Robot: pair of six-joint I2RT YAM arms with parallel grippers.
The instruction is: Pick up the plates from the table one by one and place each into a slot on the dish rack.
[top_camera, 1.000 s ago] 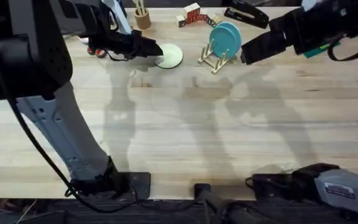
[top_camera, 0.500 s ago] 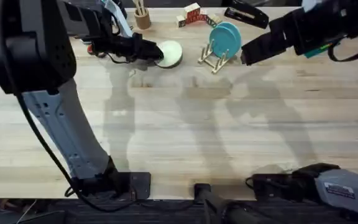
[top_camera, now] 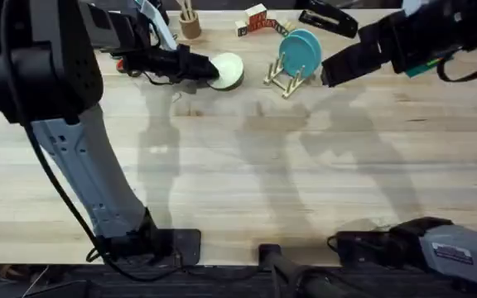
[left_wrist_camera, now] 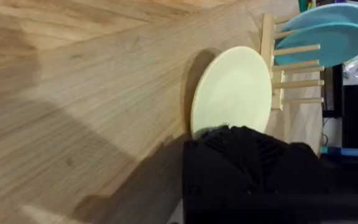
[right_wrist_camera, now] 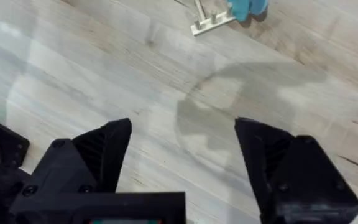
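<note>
From overhead, my left gripper pinches the cream plate by its rim at upper centre; such a thin hold could let it slip. The dish rack, just right, holds turquoise plates. My left wrist view shows the cream plate tilted beside the rack's pegs, which it could strike. My right gripper is spread wide over bare table.
</note>
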